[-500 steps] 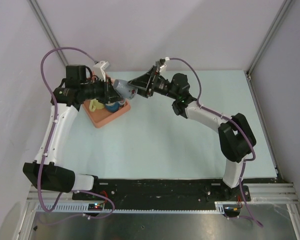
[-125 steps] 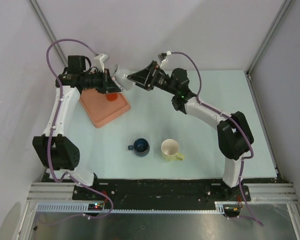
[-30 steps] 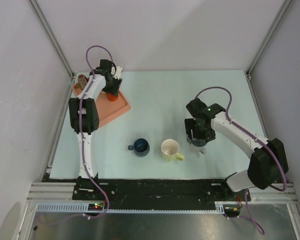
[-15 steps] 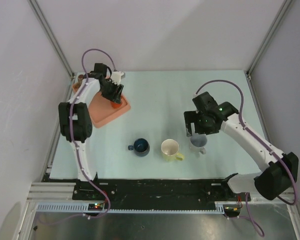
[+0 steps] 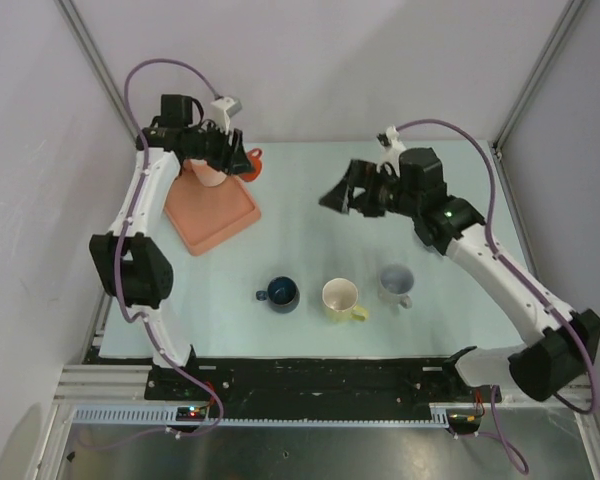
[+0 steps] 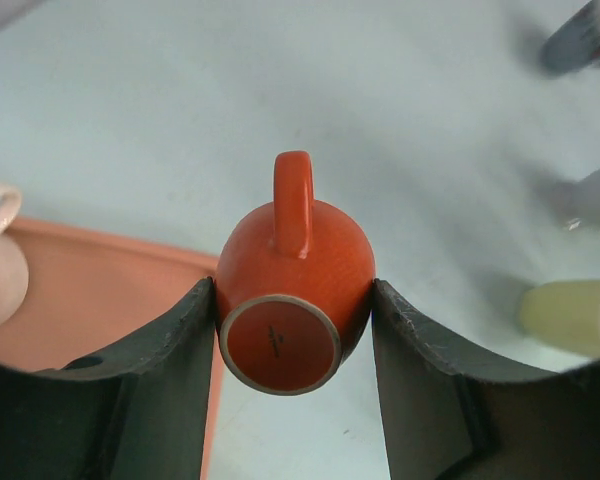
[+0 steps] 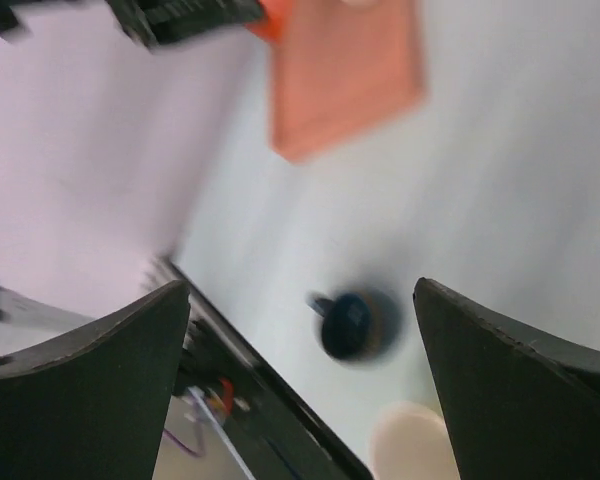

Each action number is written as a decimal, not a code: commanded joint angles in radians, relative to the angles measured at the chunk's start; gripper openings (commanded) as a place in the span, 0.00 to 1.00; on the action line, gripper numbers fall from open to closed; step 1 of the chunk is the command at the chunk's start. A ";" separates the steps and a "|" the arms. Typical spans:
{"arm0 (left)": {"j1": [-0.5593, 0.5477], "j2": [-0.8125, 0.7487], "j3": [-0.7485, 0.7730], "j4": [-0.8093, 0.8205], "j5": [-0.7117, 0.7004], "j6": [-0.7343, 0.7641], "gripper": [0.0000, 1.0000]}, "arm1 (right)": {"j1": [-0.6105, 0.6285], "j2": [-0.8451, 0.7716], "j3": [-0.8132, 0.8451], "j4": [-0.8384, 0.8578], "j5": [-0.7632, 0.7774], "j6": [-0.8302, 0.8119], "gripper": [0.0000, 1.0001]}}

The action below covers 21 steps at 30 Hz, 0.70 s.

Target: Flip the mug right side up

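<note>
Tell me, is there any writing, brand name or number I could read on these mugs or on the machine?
None can be read. The only mark is a small dark stamp on the underside of the orange mug, too small to make out.

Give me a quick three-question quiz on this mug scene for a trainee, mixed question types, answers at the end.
1. True or false: the left gripper holds the orange mug with its base facing the wrist camera.
2. How many mugs stand upright on the table? A two, B four, C five.
3. Fill in: the right gripper is ___ and holds nothing.

Key
1. True.
2. B: blue mug, yellow mug, grey mug, dark grey-blue mug.
3. Open.
</note>
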 commanded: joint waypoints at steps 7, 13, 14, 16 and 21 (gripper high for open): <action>-0.047 -0.209 0.149 0.025 0.267 -0.233 0.00 | 0.026 0.330 0.168 0.894 -0.242 0.554 0.93; -0.061 -0.214 0.185 0.025 0.337 -0.274 0.00 | 0.059 0.482 0.307 1.030 -0.297 0.718 0.74; -0.062 -0.216 0.185 0.025 0.336 -0.270 0.00 | 0.062 0.492 0.310 1.063 -0.301 0.737 0.71; -0.063 -0.213 0.184 0.026 0.324 -0.265 0.00 | 0.065 0.503 0.310 1.104 -0.305 0.769 0.65; -0.066 -0.197 0.188 0.026 0.327 -0.266 0.00 | 0.087 0.520 0.311 1.140 -0.317 0.808 0.55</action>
